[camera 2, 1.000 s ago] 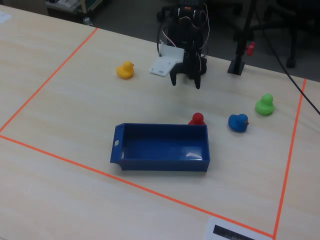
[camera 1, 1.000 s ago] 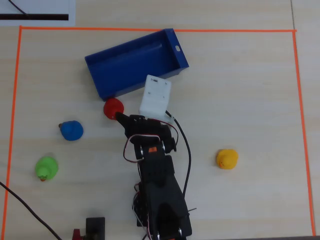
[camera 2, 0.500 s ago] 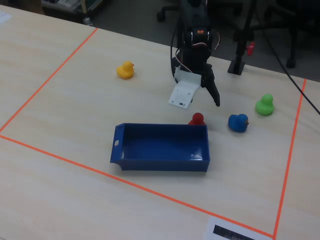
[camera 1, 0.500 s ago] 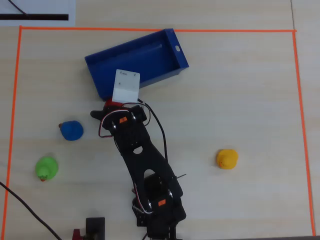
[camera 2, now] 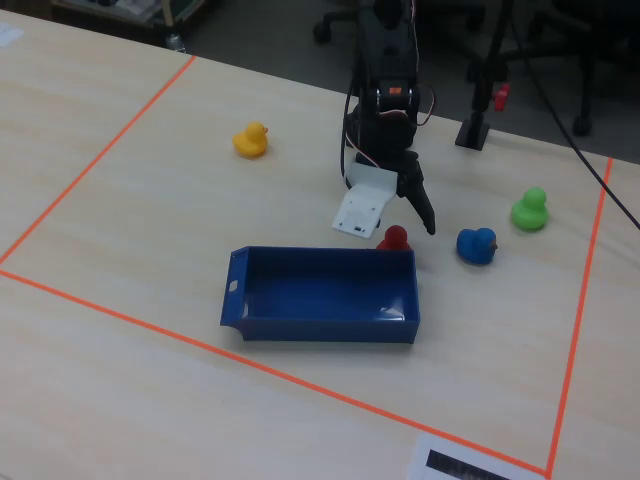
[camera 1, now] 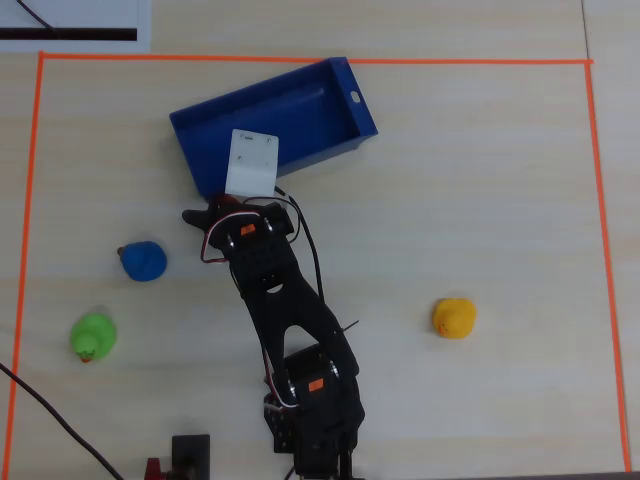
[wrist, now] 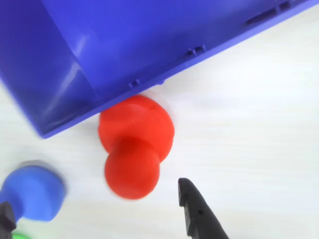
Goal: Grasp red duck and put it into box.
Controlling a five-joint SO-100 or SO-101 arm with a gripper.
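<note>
Smoothly rounded, the red duck (wrist: 134,147) touches the glossy box (wrist: 124,45); end effector (wrist: 99,209) gapes empty.

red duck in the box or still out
Out. In the wrist view the red duck sits on the table against the outside wall of the box; the fixed view shows it behind the box's far wall.

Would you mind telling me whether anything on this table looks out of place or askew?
Nothing is spilled or damaged. The dark-blue open-top box lies askew to the orange tape border, and the small red toy duck sits tight against its outer wall, leaving the open gripper little room on that side.
</note>
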